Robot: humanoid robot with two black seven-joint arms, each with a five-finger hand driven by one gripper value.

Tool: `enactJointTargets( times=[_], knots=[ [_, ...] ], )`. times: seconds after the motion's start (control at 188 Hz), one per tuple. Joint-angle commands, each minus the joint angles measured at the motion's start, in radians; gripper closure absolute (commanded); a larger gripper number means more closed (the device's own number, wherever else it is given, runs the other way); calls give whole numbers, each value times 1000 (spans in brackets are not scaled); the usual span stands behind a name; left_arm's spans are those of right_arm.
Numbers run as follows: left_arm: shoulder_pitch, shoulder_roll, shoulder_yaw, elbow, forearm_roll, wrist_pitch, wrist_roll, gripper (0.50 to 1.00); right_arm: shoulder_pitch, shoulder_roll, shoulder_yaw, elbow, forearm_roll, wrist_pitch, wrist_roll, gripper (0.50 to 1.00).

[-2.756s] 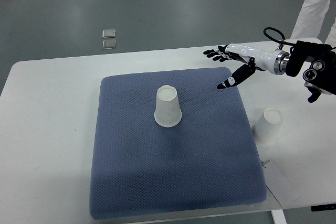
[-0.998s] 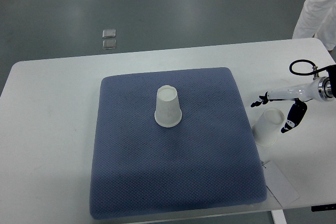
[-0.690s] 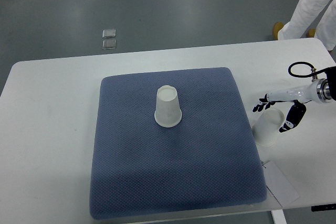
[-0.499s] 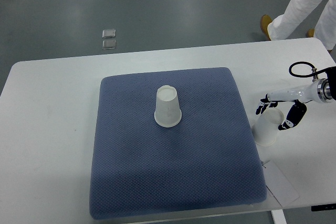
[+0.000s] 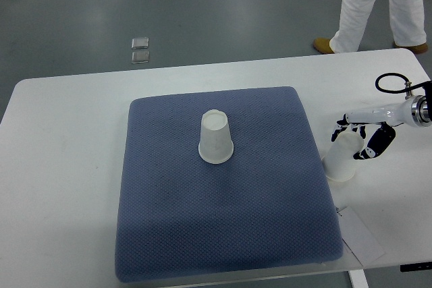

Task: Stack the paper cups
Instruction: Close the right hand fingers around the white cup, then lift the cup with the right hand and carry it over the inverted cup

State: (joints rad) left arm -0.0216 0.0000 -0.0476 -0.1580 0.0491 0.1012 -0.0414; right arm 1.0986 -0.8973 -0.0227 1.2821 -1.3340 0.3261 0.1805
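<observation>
An upside-down white paper cup [image 5: 216,138] stands on the blue mat [image 5: 223,227], a little above its middle. A second white paper cup [image 5: 341,158] sits just off the mat's right edge on the white table [image 5: 61,166], leaning slightly. My right hand [image 5: 356,138] reaches in from the right edge. Its dark fingers [image 5: 341,128] wrap the cup's upper part from the far side, and the thumb [image 5: 372,146] presses it from the near side. The left arm is out of sight.
A person in white trousers [image 5: 368,5] walks on the floor beyond the table's far right corner. A white paper sheet [image 5: 361,234] lies at the mat's front right corner. Two small clear pieces [image 5: 140,50] lie on the floor.
My right hand swung down from above the mat's far right corner to the right cup and closed around it; the cup has tipped and shifted slightly. The person has walked leftwards.
</observation>
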Motion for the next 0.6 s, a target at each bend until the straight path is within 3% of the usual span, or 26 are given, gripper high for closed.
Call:
enactJointTargets(
  times=[0.0, 0.329, 0.595],
  knots=[
    [0, 0, 0, 0, 0, 0, 0, 500, 46, -17, 43, -6, 13, 13, 19, 967],
    [0, 0, 0, 0, 0, 0, 0, 500, 172, -3, 122, -21, 180, 48, 20, 967],
    [0, 0, 0, 0, 0, 0, 0, 500, 277, 139, 113, -26, 246, 90, 13, 965]
  ],
)
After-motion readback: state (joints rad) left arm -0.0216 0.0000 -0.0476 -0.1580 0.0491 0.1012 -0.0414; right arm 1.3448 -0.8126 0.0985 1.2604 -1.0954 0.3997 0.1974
